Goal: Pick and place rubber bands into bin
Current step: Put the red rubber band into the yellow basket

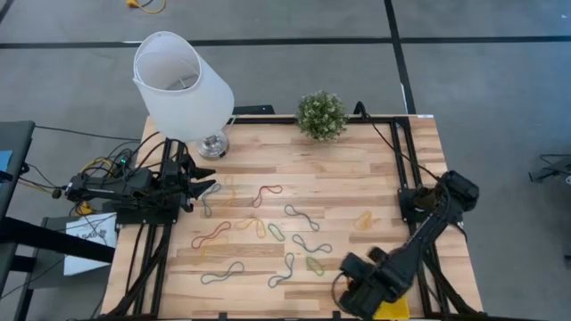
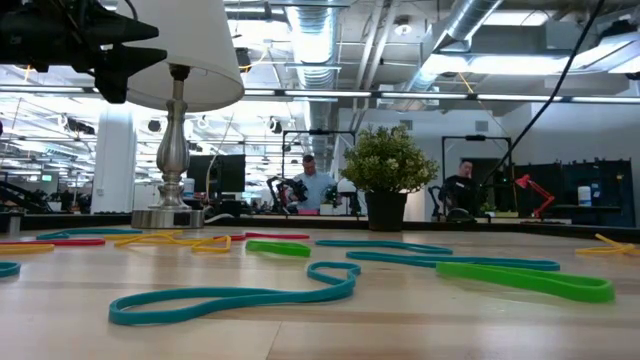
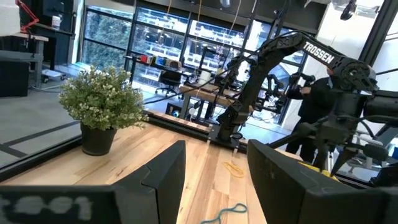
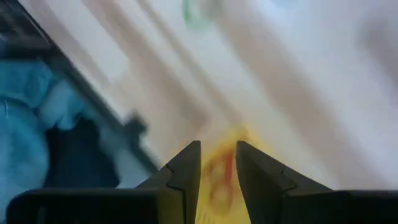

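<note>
Several rubber bands lie flat on the wooden table: red (image 1: 211, 235), green (image 1: 314, 264), grey-blue (image 1: 302, 217) and yellow (image 1: 363, 219). The low view shows them close up, among them a blue one (image 2: 240, 295) and a green one (image 2: 520, 278). The yellow bin (image 1: 393, 309) sits at the table's near right corner. My right gripper (image 1: 370, 299) points down over the bin, open. In its blurred wrist view the bin (image 4: 239, 135) shows under the gripper (image 4: 217, 152), with a red streak (image 4: 227, 167) seen through the gap. My left gripper (image 1: 207, 189) waits open at the table's left edge.
A white lampshade on a metal lamp (image 1: 183, 85) stands at the far left. A small potted plant (image 1: 321, 114) stands at the far middle. Black cables and frame rails run along both sides of the table. People show in the room beyond the table.
</note>
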Robot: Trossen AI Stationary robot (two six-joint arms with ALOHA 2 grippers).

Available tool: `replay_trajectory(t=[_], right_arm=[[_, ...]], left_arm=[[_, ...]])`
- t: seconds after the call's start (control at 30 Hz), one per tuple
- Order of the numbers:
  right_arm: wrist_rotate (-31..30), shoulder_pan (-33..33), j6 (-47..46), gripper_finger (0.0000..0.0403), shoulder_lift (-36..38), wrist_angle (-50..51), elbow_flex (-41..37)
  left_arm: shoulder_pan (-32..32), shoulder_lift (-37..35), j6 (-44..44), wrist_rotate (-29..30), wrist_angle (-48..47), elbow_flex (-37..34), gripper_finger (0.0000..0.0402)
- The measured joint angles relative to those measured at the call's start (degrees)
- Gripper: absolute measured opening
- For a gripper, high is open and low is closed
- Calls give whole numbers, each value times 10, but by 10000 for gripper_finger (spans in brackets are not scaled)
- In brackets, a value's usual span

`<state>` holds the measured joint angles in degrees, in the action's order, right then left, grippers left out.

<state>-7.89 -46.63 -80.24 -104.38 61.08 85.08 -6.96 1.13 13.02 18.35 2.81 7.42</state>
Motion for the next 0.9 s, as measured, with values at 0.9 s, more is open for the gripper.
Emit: replay_trajectory(t=[0.9], right_arm=[[-27,488,602,91,1,-474,-156]], left_arm=[[0,0,-10,1,2,0,162]])
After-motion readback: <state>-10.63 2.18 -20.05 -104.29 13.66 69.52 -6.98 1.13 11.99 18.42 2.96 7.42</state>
